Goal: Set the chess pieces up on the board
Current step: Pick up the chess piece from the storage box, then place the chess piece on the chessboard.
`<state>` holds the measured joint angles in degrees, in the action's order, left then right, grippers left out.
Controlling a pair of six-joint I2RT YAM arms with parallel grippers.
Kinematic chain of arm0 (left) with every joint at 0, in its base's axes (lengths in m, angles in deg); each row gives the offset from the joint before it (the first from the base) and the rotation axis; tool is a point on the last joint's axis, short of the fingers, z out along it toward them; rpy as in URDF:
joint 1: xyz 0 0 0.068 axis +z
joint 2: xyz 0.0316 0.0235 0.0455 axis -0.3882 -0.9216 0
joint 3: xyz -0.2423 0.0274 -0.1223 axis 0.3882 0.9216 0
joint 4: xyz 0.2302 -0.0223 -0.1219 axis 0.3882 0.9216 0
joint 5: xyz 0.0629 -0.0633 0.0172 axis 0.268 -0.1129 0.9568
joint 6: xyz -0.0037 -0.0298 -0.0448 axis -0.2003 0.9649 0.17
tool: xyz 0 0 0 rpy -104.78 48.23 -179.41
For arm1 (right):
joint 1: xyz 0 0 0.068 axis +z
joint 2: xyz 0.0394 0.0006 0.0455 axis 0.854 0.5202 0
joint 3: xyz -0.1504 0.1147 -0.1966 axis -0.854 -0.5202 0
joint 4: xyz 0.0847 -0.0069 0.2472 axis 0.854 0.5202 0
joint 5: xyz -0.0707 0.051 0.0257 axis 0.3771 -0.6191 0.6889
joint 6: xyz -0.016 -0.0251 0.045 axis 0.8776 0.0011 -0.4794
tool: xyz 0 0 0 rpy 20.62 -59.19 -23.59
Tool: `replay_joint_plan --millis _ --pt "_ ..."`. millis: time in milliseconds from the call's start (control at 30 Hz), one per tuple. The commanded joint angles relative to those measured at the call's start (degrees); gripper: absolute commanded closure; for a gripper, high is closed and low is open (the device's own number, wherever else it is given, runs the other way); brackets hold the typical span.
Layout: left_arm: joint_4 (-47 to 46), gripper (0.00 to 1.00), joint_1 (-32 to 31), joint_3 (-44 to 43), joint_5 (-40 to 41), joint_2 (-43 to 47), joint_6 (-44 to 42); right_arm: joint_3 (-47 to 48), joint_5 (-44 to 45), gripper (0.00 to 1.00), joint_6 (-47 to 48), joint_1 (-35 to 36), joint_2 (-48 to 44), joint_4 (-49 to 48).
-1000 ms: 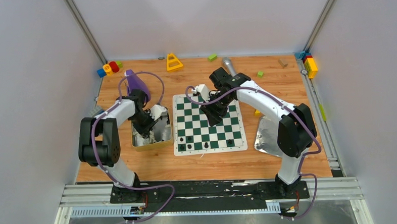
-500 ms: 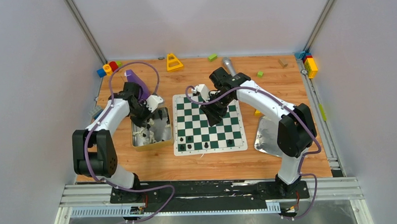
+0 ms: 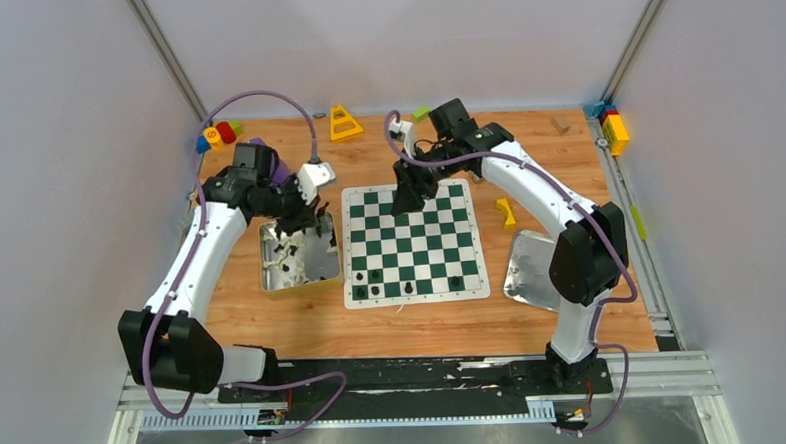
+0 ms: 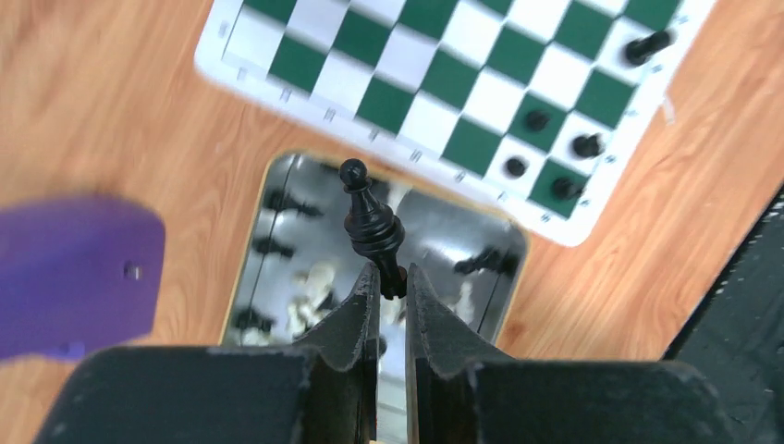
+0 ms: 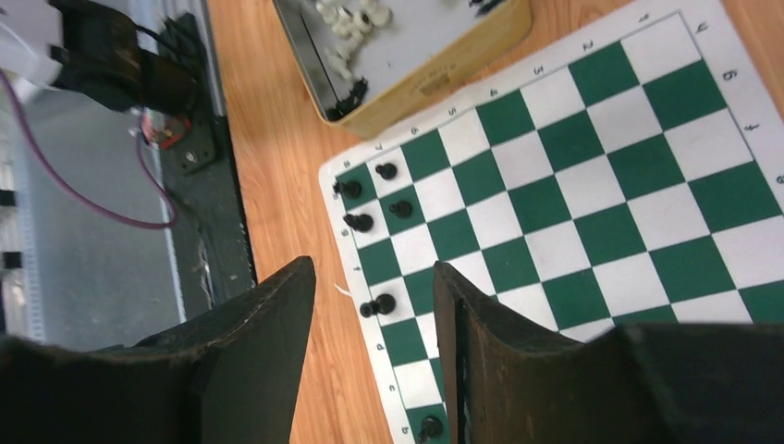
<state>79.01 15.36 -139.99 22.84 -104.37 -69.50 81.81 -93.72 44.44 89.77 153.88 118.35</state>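
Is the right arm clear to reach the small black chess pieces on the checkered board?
Likely yes: right gripper is open and empty above the green-and-white board, nothing blocking the black chess pieces.

Wood-grain surface (image 3: 414, 326) enclosed by plain pale grey walls (image 3: 55, 147) on three sides; aluminium posts (image 3: 167, 57) rise from both far corners; even, diffuse lighting.

table (image 3: 423, 321): wood grain | tray (image 3: 302, 288): shiny metal | black pawn (image 4: 370, 217): glossy plastic | board (image 3: 410, 241): matt
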Motion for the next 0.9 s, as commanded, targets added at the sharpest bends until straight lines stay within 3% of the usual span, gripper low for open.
replay_joint_plan --millis 0,233,500,867 --pt "0.0 0.91 -7.4 -4.0 -8.3 2.4 0.5 3.2 -14.8 0.48 -9.1 -2.9 1.0 -8.4" --pt "-0.9 0.91 -14.6 -8.3 -11.7 -0.5 3.5 3.0 -22.5 0.40 -12.4 -3.1 2.3 -10.3" --pt "-2.7 0.92 -17.7 -7.9 -10.7 -1.7 5.1 1.4 -26.3 0.40 -12.7 -2.9 1.9 -11.6" --pt "-3.7 0.92 -18.3 -7.1 -9.8 -2.0 5.8 0.9 -24.7 0.52 -12.1 -0.8 2.7 -11.7"
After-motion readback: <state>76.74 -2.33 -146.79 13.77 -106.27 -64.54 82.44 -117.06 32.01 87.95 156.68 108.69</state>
